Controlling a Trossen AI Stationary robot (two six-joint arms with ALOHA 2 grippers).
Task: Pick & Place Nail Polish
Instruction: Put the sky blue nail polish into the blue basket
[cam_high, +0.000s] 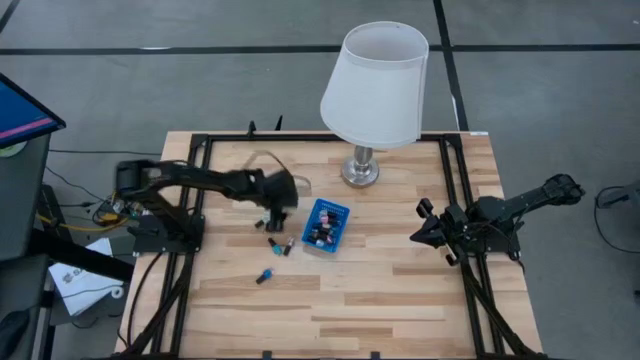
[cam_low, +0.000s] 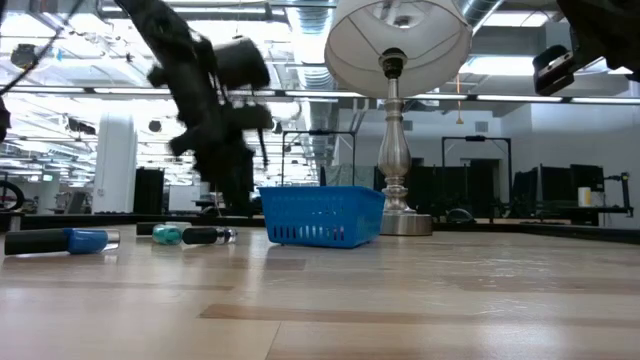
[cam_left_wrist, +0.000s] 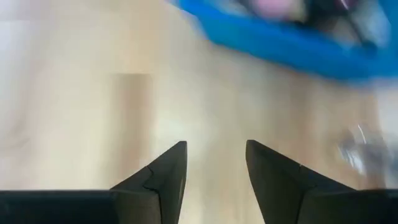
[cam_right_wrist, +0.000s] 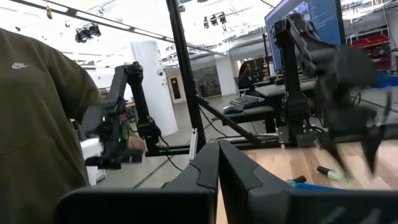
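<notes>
The left pincer (cam_high: 283, 192) is hovering spread and empty, left of centre in the high view. Descending squarely over a loose nail polish bottle (cam_high: 279, 245) seems wise. The right pincer (cam_high: 425, 228) is waiting pressed together.

Bright, even overhead light fills the scene, ceiling strip lights glaring white in the low and right wrist views, while motion blur smears the left arm (cam_high: 215, 183) and, in the left wrist view, the blue basket (cam_left_wrist: 292, 37), and shadows stay soft under the lamp (cam_high: 372, 90).
</notes>
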